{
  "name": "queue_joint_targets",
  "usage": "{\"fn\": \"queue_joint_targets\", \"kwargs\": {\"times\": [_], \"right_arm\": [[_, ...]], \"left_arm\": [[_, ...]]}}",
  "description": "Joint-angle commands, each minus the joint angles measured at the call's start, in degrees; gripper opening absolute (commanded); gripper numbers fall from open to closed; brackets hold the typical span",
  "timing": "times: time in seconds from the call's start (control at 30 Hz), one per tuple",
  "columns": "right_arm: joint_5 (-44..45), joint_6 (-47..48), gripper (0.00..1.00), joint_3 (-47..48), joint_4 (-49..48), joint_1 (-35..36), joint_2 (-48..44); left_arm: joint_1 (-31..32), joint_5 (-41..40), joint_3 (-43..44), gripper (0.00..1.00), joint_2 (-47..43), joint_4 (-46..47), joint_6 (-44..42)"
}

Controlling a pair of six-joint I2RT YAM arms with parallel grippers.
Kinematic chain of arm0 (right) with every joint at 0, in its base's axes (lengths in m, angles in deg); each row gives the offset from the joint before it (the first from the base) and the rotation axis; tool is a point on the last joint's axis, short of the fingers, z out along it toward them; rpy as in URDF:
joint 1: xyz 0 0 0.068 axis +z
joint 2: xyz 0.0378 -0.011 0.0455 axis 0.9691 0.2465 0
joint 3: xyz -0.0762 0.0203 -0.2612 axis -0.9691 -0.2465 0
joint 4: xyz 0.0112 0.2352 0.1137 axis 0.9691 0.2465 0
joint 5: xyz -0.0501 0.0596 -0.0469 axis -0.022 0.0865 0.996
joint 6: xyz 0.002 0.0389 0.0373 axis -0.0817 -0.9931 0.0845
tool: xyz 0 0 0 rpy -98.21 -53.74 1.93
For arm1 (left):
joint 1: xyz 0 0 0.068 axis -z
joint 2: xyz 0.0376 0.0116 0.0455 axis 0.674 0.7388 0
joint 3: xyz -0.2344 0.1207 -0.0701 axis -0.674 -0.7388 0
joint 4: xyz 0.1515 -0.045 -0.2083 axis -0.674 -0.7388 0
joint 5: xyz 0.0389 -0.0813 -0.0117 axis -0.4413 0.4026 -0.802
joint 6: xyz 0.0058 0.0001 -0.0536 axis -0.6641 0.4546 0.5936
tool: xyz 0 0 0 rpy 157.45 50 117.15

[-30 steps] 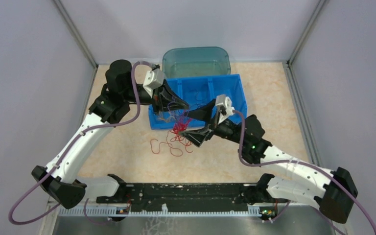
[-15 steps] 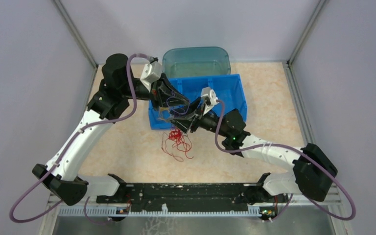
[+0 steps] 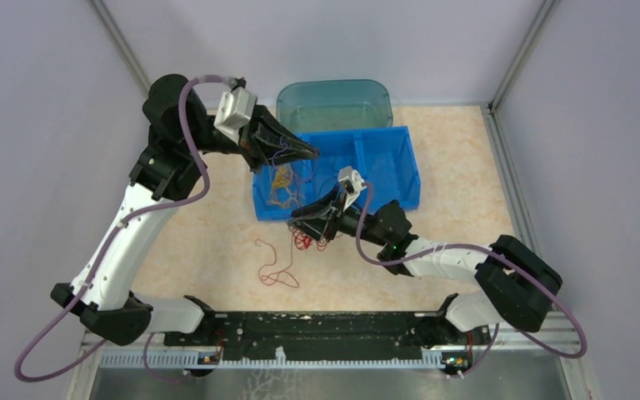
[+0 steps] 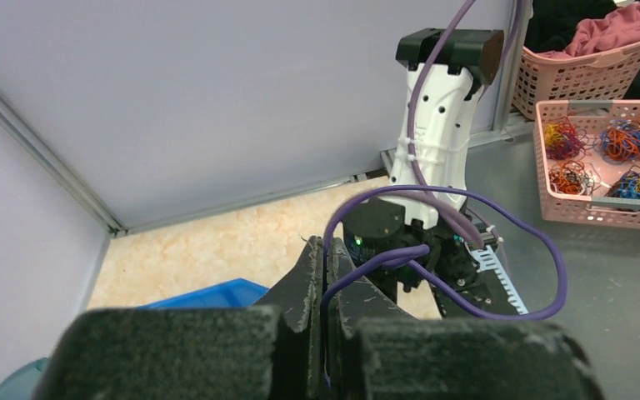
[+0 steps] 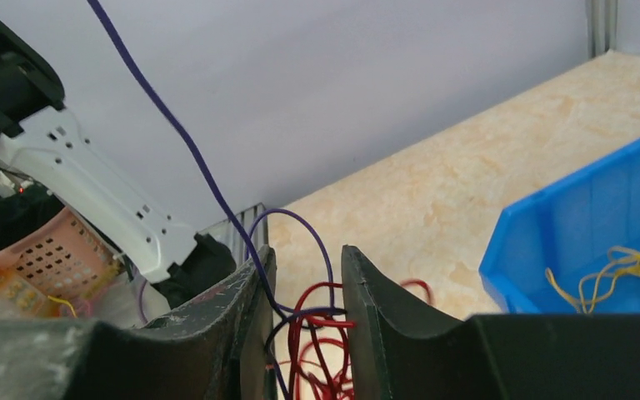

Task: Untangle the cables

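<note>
My left gripper (image 3: pixel 307 153) is raised over the blue bin (image 3: pixel 383 146) and shut on a dark purple cable (image 4: pixel 383 256), which comes out at its fingertips (image 4: pixel 327 246). Yellow-orange cables (image 3: pixel 282 179) lie below it in the bin. The purple cable (image 5: pixel 190 154) runs taut down to my right gripper (image 3: pixel 304 218), low at the bin's front edge. That gripper (image 5: pixel 304 254) has closed to a narrow gap on a bunch of red cables (image 5: pixel 317 333) and purple loops. Loose red cable (image 3: pixel 273 268) lies on the table in front.
A teal tub (image 3: pixel 333 98) stands behind the blue bin. Grey walls enclose the table on three sides. The black base rail (image 3: pixel 317 325) runs along the near edge. Pink baskets of cables (image 4: pixel 608 162) sit outside the cell.
My left gripper rose up, drawing the purple cable with it. My right gripper moved left and closed in on the red bunch. A red strand now lies apart.
</note>
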Motion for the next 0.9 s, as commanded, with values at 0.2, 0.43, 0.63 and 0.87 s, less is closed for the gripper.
{"fn": "queue_joint_targets", "kwargs": {"times": [0.2,0.43,0.63,0.87], "right_arm": [[1.36,-0.43,0.35,-5.78,-5.60,1.22,3.43],[2.71,-0.45,0.34,-8.49,-6.35,1.45,4.93],[4.27,-0.46,0.35,-10.41,-6.34,1.79,5.80],[7.33,1.28,0.47,-12.01,-2.15,1.91,2.49]], "left_arm": [[0.30,-0.58,8.75,0.00,1.92,2.22,-1.49],[0.22,-1.75,15.95,0.00,4.08,2.87,-2.59],[0.26,-4.27,23.01,0.00,6.01,4.14,-4.83],[0.22,-7.76,24.78,0.00,5.21,7.89,-6.62]]}}
